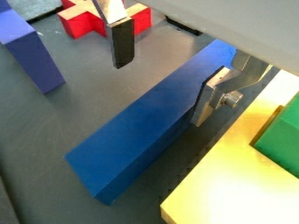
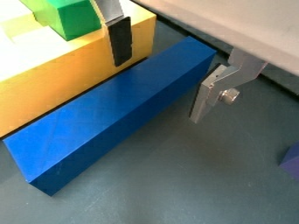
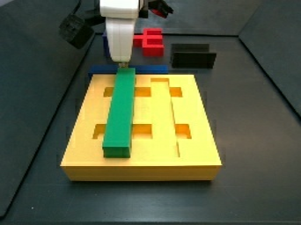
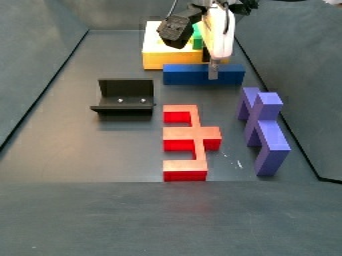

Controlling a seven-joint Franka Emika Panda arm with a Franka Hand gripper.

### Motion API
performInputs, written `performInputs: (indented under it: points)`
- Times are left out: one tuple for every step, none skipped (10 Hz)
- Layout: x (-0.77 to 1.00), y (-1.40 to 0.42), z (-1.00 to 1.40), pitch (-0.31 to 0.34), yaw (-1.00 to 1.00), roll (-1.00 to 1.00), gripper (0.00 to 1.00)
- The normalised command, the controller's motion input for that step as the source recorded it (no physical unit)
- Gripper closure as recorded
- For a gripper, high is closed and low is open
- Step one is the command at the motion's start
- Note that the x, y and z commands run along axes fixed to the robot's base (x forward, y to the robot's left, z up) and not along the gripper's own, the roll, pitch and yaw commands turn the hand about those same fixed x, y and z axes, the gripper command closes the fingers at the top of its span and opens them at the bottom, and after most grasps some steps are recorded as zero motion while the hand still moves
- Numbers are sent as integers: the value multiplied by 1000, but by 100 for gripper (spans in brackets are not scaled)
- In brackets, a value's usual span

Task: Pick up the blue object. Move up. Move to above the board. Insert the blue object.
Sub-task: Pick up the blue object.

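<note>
In a wrist view we see the board (image 2: 47, 74) beside the blue bar (image 2: 105, 118), which lies flat on the floor near the board's edge. Our gripper (image 2: 163, 70) straddles the bar, its silver fingers (image 2: 211, 92) spread on either side, not yet pinching. We judge it should drop lower and close squarely across the bar's width, staying clear of the board.

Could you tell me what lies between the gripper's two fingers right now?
The blue object lies between them: in both wrist views the gripper straddles the bar, one finger on each long side, beside the board. Contact isn't clear.
</note>
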Motion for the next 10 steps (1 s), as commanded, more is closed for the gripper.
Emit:
performInputs:
  points:
    - [303,0,-346,51,0,-206,0]
    - [223,0,-300,67,0,-199,0]
    - [129,0,-300,37,0,-186,0]
    - [0,0,-220,36,0,-194,0]
    - [0,0,-37,19,-26,-196,0]
    - [0,0,0,0,-37,-207,0]
    - [0,0,0,0,-6,-156,0]
    - [-3,0,0,0,-37,-121,0]
    - [-66,0,0,0,-43,-89,0]
    - [-69,0,-26,0,-14,-79,0]
